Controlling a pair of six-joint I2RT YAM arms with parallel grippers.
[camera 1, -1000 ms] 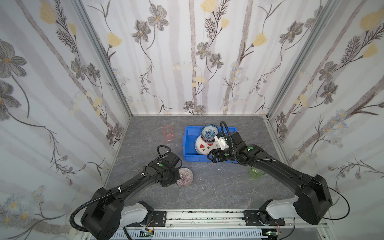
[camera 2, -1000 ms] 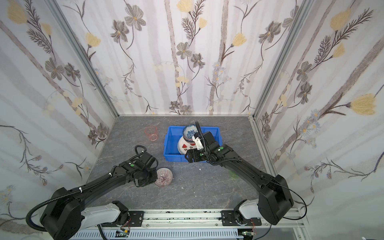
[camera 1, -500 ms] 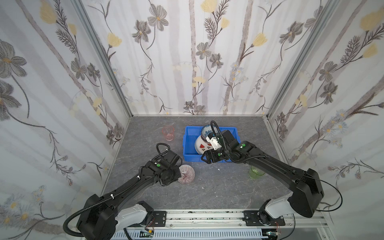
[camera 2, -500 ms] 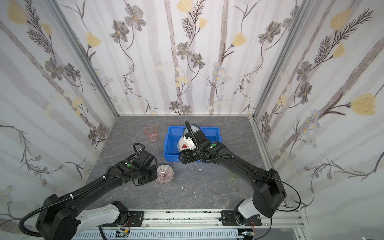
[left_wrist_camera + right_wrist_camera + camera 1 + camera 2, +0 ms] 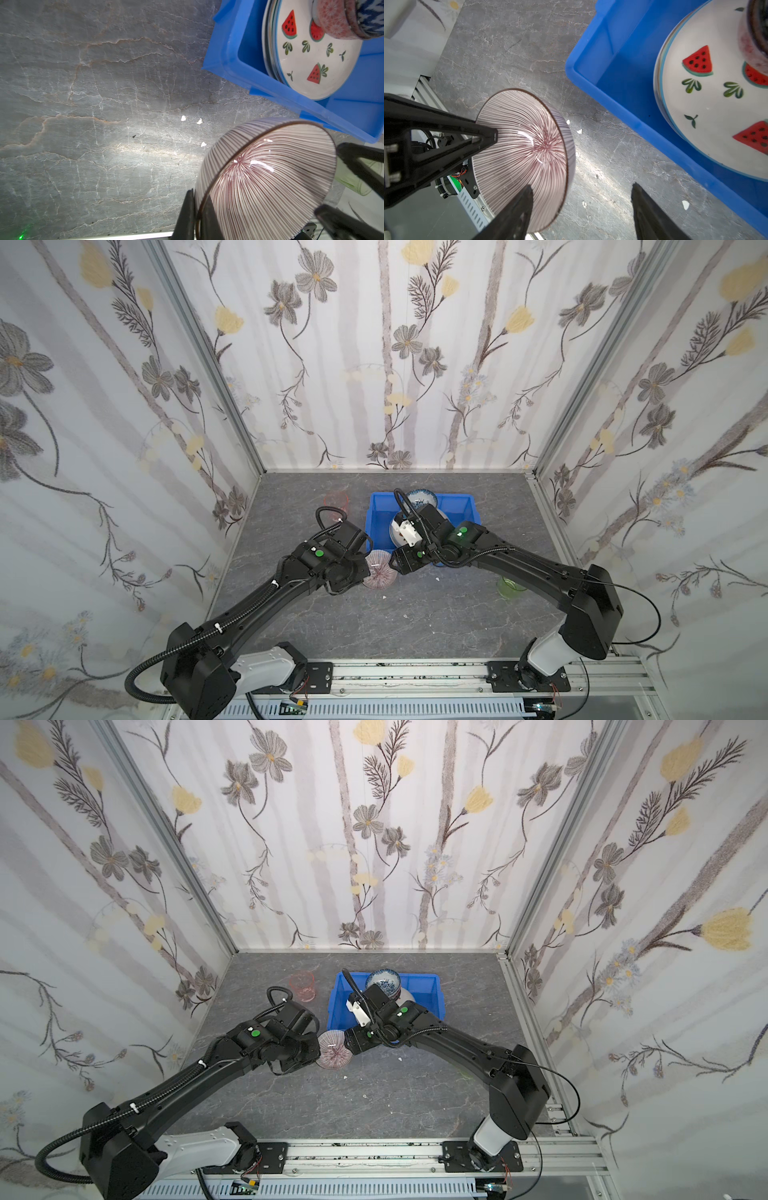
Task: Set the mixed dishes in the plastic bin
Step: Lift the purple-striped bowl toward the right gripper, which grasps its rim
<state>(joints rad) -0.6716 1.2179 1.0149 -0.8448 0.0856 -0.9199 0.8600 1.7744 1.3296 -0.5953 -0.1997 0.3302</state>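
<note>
two grippers now meet at the red-striped ceramic bowl [image 5: 379,576], which hangs tilted just in front of the bright blue rectangular plastic bin [image 5: 459,502]. a second ago the right gripper [image 5: 581,199] was over the bin's near edge. it has since swung across to the bowl, and its jaws stand apart with the bowl's rim between them, not yet pinching. the left gripper [image 5: 196,209] is clamped on the opposite rim and carries the bowl, a little nearer the bin than before. this looks like a handover, so the right arm can set the bowl in.

inside the bin lie a white watermelon-patterned plate [image 5: 315,62] and a blue-white bowl [image 5: 422,497]. a translucent pink cup [image 5: 336,502] and a translucent green cup [image 5: 510,587] stand outside on the grey marble-look tabletop [image 5: 415,626], which bears small white flecks [image 5: 182,118]. flowered wallpaper panels [image 5: 374,364] close three sides.
</note>
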